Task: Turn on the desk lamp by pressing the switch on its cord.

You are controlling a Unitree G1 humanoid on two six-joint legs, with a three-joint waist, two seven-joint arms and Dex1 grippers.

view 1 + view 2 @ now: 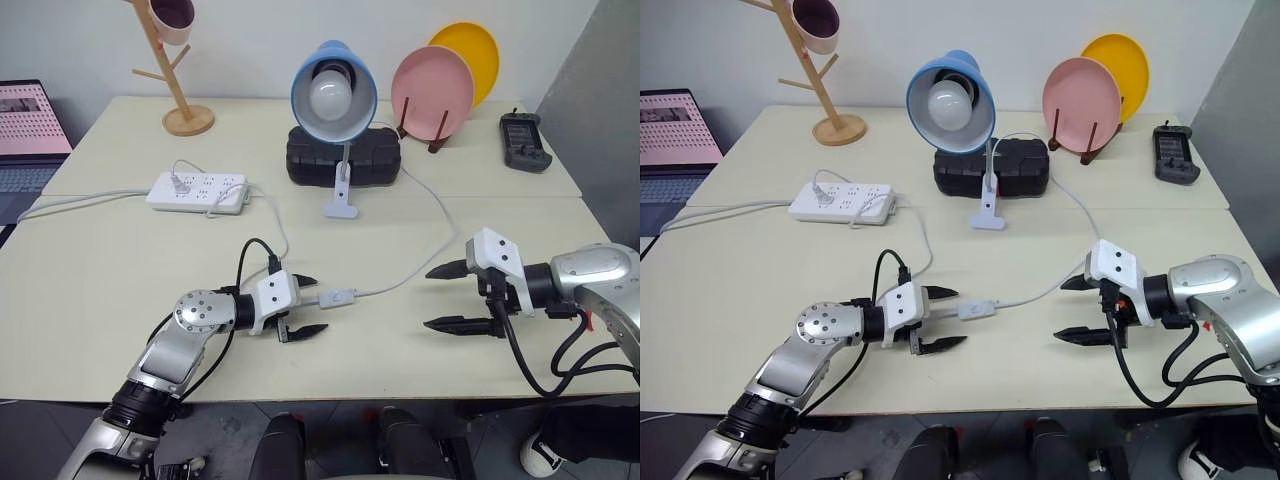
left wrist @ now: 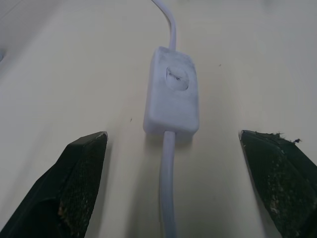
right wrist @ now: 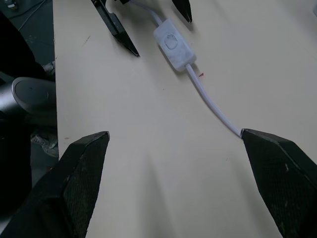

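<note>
Two pincers spread wide, gripping nothing. Left pincer [image 1: 308,305] just short of the switch [image 1: 338,297] lying flat on the desk [image 1: 120,300], bulb unlit. Best to straddle the switch squarely, button [image 2: 177,78] centred, then close slowly without dragging the cord [image 1: 405,278]

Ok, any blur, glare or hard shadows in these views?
Left wrist view: switch fairly sharp, the near fingers softer. Right wrist view: table evenly lit, soft shadows under the cord. Head views: no glare, the lamp looks unlit.
</note>
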